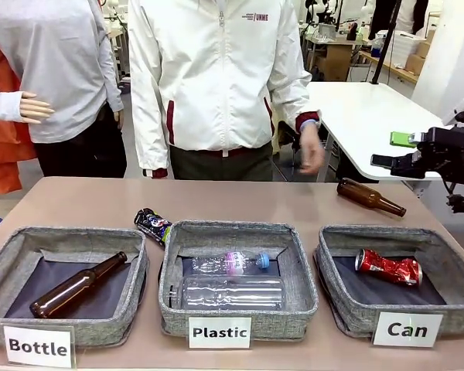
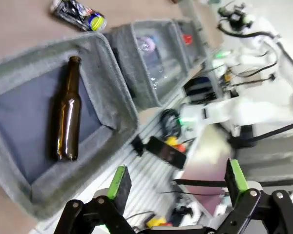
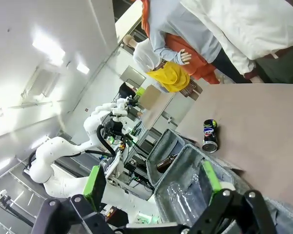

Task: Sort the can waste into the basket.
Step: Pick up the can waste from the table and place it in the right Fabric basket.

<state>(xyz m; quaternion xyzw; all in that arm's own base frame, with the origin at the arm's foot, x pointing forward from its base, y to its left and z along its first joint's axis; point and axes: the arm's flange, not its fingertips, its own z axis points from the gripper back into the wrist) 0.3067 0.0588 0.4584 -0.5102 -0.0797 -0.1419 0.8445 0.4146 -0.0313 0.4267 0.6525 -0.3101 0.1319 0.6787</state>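
Observation:
A shiny red crushed can point(image 1: 387, 267) lies inside the grey basket labelled "Can" point(image 1: 337, 272) at the front right. A black crushed can with blue and white print point(image 1: 153, 225) lies on the table behind the gap between the left and middle baskets; it also shows as the black can point(image 2: 79, 10) and the black can point(image 3: 209, 135). At the right edge my right gripper point(image 1: 388, 151) hovers open and empty, high above the table and beyond the "Can" basket. My left gripper point(image 2: 178, 180) is open and empty, in front of the left basket, off the table.
A "Bottle" basket point(image 1: 131, 305) holds a brown glass bottle point(image 1: 76, 285). The "Plastic" basket point(image 1: 300, 305) holds clear plastic bottles point(image 1: 232, 292). Another brown bottle point(image 1: 370, 197) lies on the table behind the "Can" basket. A person stands at the far side, one hand point(image 1: 312, 148) hanging.

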